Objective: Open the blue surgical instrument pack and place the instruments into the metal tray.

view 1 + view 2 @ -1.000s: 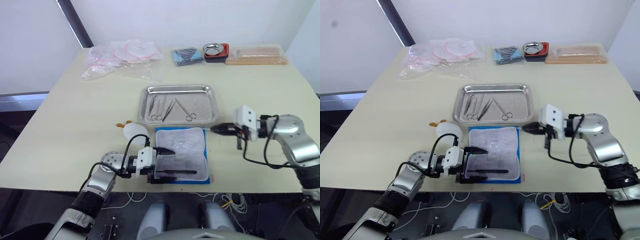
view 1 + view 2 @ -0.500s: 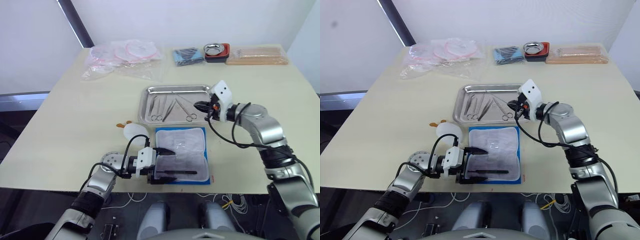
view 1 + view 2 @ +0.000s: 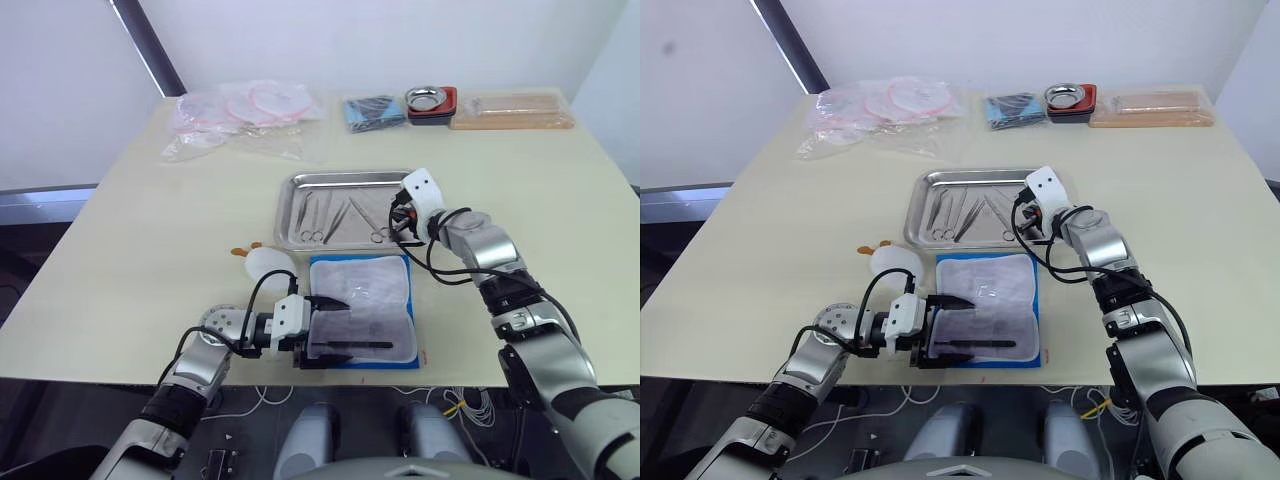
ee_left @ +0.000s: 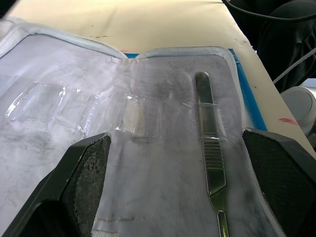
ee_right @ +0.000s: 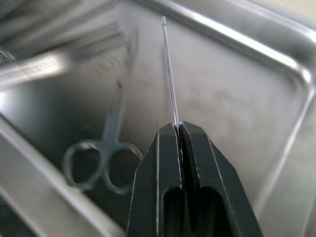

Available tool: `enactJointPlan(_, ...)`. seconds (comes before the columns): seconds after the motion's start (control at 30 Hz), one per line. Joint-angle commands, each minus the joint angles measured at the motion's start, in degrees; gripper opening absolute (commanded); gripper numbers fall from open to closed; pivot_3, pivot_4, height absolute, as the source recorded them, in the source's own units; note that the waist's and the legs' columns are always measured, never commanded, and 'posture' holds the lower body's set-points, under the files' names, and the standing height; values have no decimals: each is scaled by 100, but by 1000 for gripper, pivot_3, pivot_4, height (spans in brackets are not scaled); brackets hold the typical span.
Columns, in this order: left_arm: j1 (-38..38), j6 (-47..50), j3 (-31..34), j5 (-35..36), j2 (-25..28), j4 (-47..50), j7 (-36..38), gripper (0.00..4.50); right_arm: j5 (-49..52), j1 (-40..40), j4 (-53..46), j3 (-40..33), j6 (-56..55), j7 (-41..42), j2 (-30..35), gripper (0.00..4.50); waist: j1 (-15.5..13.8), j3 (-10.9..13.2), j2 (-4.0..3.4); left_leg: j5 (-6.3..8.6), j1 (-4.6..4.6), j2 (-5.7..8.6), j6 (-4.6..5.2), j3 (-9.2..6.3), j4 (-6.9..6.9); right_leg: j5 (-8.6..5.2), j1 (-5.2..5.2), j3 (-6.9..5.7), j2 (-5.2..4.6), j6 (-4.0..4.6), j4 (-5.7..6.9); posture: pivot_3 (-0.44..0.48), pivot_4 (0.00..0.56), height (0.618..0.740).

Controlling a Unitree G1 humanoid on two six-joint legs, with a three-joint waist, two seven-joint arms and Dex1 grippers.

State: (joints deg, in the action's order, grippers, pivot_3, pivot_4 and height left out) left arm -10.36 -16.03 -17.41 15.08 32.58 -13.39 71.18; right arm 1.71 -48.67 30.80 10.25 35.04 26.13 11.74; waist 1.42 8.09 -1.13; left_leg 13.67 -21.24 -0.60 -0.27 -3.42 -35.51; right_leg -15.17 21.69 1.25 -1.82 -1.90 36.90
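Observation:
The blue surgical instrument pack [image 3: 362, 308] lies open near the table's front edge, its white-grey lining up. One flat silver instrument [image 4: 210, 133] sits in a clear sleeve of the lining. My left gripper [image 3: 335, 323] rests open on the pack, its fingers [image 4: 86, 173] on either side of the lining. Just beyond the pack is the metal tray [image 3: 355, 176], holding ring-handled scissors [image 5: 106, 158] and several other silver instruments [image 3: 320, 213]. My right gripper [image 3: 397, 222] hangs low over the tray's right part, shut on a thin silver rod-like instrument [image 5: 170, 74] that points into the tray.
A white round object with orange bits [image 3: 268, 262] lies left of the pack. Along the far edge are clear plastic bags [image 3: 245, 110], a dark blue cloth bundle [image 3: 375, 110], a small metal bowl in a red-black dish [image 3: 430, 100] and a tan flat package [image 3: 512, 110].
My right gripper has swung from right of the pack, left and away from me, to over the tray's right part. The left gripper has stayed put.

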Motion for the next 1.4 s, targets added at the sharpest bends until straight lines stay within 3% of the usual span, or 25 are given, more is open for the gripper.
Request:
enactJointPlan(0.03, 405, 362, -221, -779, 255, -851, -259, 4500, -38, -258, 49, -75, 61, -105, -120, 39, 14, 0, 0, 0, 1, 0, 0, 0, 0, 0, 0, 0, 0, 0, 0, 0, 150, 740)
enactJointPlan(0.17, 419, 350, -224, -804, 235, -887, -294, 4500, -34, -228, 47, -1, 53, 82, -186, 39, 46, -2, -3, 0, 5, 0, 1, 0, 1, 0, -2, 1, -2, 0, 0, 0, 150, 740)
enactJointPlan(0.27, 411, 372, -213, -805, 204, -882, -327, 4500, -24, -168, -46, -27, 36, 142, -174, 904, 63, -2, -3, -1, 6, 0, 1, -1, 2, 0, -2, 1, -2, 0, 0, 0, 150, 740)
enactJointPlan(0.5, 418, 390, -233, -814, 147, -827, -350, 4500, -12, 200, -880, -68, -412, 526, 258, 4457, 66, -2, -3, -1, 4, 1, 2, -1, 2, 0, -2, 1, -5, -1, 1, 0, 150, 740)
enactJointPlan(0.67, 416, 397, -205, -789, 145, -828, -341, 4500, 447, 860, -2057, -278, -825, 1180, 660, 4457, 66, -3, -5, -1, 6, 1, 2, 1, 5, -1, -2, 4, -5, -2, 0, 0, 150, 740)
enactJointPlan(0.77, 401, 407, -177, -770, 160, -848, -312, 4500, 669, 1225, -2818, -401, -473, 1449, 1040, 4457, 65, -1, -1, -1, 6, 1, 2, 1, 5, -1, -1, 3, -6, -2, 0, 0, 150, 740)
enactJointPlan(0.97, 356, 385, -166, -772, 206, -932, -243, 4500, 1732, 2381, -4251, -789, -214, 2918, 2231, 4457, 43, 14, 23, -1, 4, 0, 2, -4, 8, -2, -1, -3, -11, -2, -1, 0, 150, 740)
enactJointPlan(1.2, 289, 369, -171, -762, 224, -998, -210, 4500, 2378, 3367, -4530, -1389, -1097, 4219, 3256, 4457, 59, 22, 30, 1, 7, -2, -2, -2, 12, -3, -1, -5, -24, -4, -8, 0, 150, 740)
enactJointPlan(1.4, 244, 327, -175, -754, 273, -1087, -153, 4500, 2968, 3827, -4322, -1978, -1973, 5321, 3550, 4457, 49, 30, 42, 7, 5, -5, -13, -11, 12, -4, -1, -12, -38, -4, -9, 0, 150, 740)
